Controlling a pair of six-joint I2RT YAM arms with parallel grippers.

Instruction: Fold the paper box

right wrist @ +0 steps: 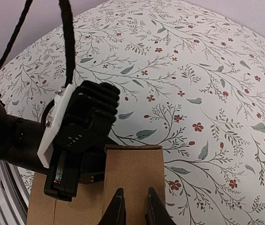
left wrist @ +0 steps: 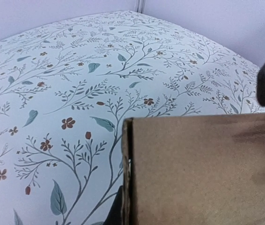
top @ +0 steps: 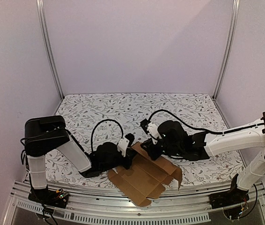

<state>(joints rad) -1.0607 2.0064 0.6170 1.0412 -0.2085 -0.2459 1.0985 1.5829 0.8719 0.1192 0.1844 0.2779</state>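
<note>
While the left tool (top: 128,146) seems clenched on the paper box (top: 144,180), the right tool (right wrist: 136,209) stands slightly parted beside it.

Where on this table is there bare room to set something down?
The whole far stretch of the table, up to the back wall, is bare. The near middle is crowded: the paper box lies there with the left gripper and right gripper at its far edge.

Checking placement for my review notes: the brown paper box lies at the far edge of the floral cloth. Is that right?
No. The paper box lies at the near edge of the floral cloth, not the far one. The top external view shows this.
</note>
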